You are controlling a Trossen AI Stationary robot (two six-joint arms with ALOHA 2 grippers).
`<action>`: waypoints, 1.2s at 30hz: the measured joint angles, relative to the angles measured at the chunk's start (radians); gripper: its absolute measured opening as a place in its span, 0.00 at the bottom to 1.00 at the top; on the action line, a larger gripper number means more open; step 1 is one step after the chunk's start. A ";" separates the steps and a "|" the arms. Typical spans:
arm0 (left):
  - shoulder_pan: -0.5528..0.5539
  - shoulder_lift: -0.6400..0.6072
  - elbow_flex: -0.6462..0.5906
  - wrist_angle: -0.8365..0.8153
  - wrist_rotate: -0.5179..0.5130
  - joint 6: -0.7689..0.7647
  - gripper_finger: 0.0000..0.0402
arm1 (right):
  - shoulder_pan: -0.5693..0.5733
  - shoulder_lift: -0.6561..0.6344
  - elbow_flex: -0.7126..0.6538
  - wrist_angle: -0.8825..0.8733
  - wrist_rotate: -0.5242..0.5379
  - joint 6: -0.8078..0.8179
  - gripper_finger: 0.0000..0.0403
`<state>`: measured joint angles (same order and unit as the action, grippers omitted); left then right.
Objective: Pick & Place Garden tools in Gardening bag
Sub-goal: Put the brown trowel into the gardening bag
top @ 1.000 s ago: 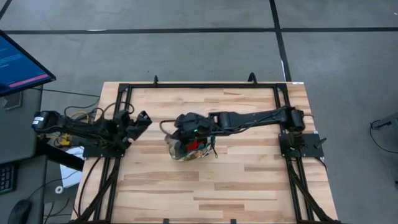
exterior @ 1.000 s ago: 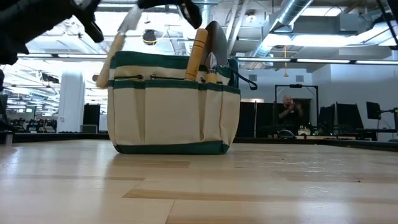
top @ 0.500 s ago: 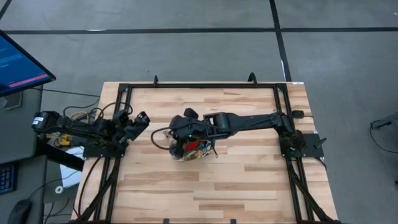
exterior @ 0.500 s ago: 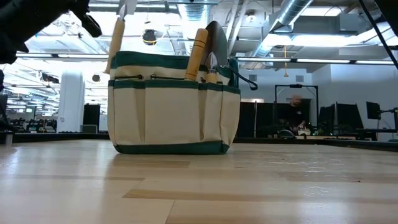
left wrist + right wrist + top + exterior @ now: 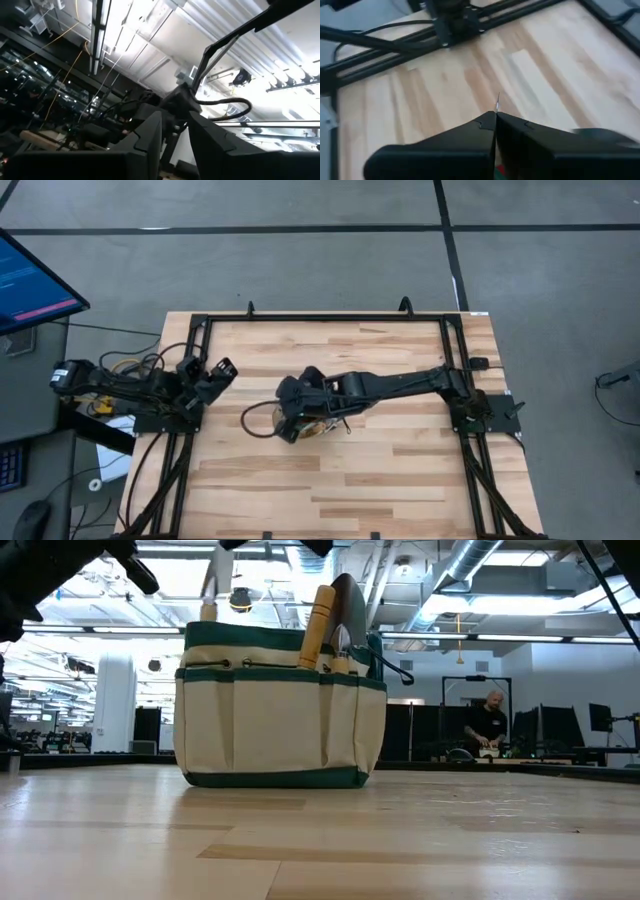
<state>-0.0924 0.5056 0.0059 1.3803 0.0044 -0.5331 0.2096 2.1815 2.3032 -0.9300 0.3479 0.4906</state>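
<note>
High view: your right gripper (image 5: 291, 395) hangs directly over the gardening bag (image 5: 300, 423) near the table's (image 5: 400, 480) middle, hiding most of it. In the right wrist view its fingers (image 5: 470, 137) meet on a thin metal blade edge (image 5: 497, 102), so it appears clamped on a trowel (image 5: 211, 585). In the low view that trowel stands upright at the bag's (image 5: 280, 705) near-left corner, handle down inside, blade rising to the gripper above. Another wooden handle (image 5: 317, 625) and a blade poke from the bag's middle. Your left gripper (image 5: 205, 375) waits at the table's left edge, fingers slightly parted, holding nothing.
</note>
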 joint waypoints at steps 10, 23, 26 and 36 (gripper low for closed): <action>0.000 0.000 0.000 0.012 0.000 -0.007 0.24 | -0.009 0.000 0.001 -0.032 0.026 0.019 0.00; 0.000 -0.002 0.000 0.019 0.000 -0.007 0.24 | -0.034 0.079 -0.001 -0.002 -0.056 0.031 0.00; 0.000 -0.002 0.000 0.019 0.000 -0.007 0.24 | -0.038 0.082 -0.002 0.008 -0.045 0.033 0.00; 0.000 -0.002 0.000 0.019 0.000 -0.005 0.24 | -0.058 0.111 -0.002 0.023 -0.119 0.052 0.00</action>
<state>-0.0921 0.5037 0.0059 1.3998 0.0044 -0.5386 0.1520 2.2924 2.3012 -0.9071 0.2294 0.5428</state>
